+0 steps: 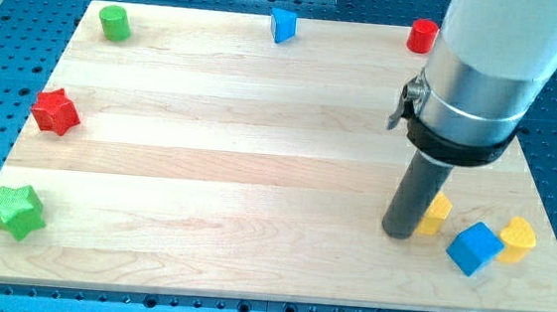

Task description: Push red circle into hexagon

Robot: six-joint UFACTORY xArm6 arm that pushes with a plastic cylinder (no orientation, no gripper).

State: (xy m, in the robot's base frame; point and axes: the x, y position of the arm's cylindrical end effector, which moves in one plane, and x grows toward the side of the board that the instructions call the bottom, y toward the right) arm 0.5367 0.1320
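The red circle, a short red cylinder, stands at the view's top right near the board's top edge. My tip rests on the board at the lower right, far below the red circle. A yellow block, its shape partly hidden by the rod, touches the tip's right side and may be the hexagon. A blue cube and a yellow heart-like block lie just right of it.
A green cylinder stands at the top left and a blue block at the top middle. A red star and a green star sit by the left edge of the wooden board.
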